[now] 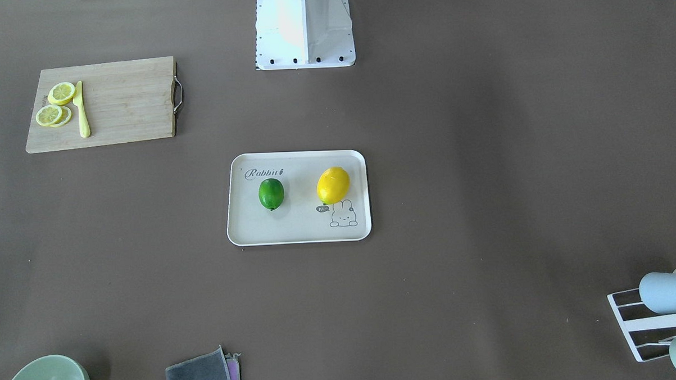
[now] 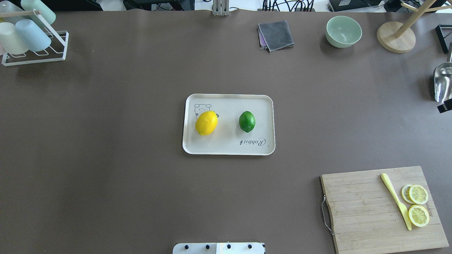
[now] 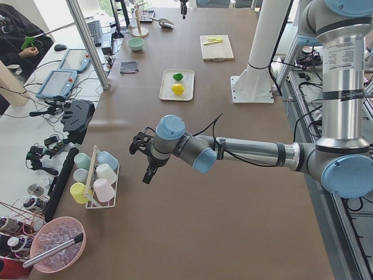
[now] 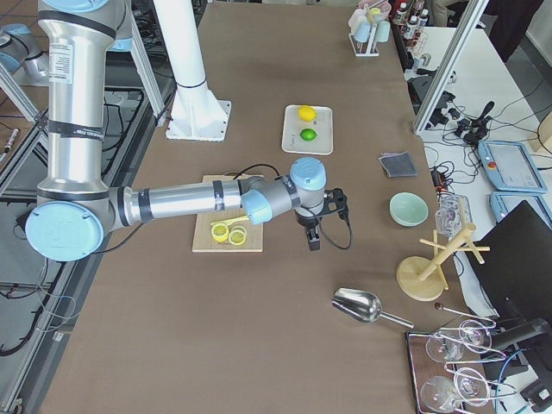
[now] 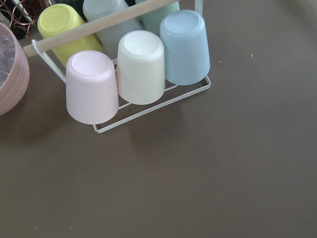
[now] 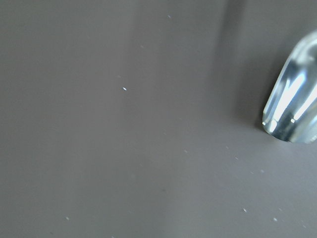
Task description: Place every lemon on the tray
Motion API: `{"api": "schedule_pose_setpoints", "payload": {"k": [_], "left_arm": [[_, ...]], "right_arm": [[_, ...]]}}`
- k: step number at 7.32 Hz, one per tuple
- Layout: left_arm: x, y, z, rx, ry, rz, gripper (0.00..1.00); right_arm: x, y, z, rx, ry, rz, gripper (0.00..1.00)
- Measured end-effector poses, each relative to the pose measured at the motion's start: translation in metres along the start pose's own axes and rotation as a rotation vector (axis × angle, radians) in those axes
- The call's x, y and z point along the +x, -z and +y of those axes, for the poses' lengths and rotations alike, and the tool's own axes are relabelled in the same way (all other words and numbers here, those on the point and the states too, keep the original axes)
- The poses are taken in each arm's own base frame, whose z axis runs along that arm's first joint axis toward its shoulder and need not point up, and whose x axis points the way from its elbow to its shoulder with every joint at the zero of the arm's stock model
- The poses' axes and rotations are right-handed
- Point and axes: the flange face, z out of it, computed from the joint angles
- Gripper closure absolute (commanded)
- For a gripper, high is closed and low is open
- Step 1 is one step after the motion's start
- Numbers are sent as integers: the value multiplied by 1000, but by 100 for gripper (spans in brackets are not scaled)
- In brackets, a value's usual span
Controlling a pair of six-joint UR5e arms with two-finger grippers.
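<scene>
Brown covering runs the whole length of the table, and near its middle sits the cream tray with both lemons resting on it, apart from each other: the yellow lemon by the bunny drawing, the green lemon close to the "Rabbit" script. Both arms are held well away from it. The left gripper hangs over bare table beside the rack of upturned cups, the right gripper over bare table near a shiny metal scoop. From where either shows, I cannot tell whether the jaws are spread or pressed together. Off in a corner, a wooden cutting board carries lemon slices.
</scene>
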Motion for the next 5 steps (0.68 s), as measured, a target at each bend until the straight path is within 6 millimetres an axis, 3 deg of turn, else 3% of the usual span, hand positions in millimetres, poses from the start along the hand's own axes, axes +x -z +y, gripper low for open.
{"api": "schedule_pose_setpoints", "payload": {"k": [2,3,5], "left_arm": [[-11,30,0,-42,91,42,2],[-8,39,-5,-66,124,48,2],[-16,36,-5,-109,132,18,2]], "right_arm": [[51,10,51,-21,-48,12,0],[65,18,63,-35,-77,7,0],[83,29,77,-74,-114,-2,0]]}}
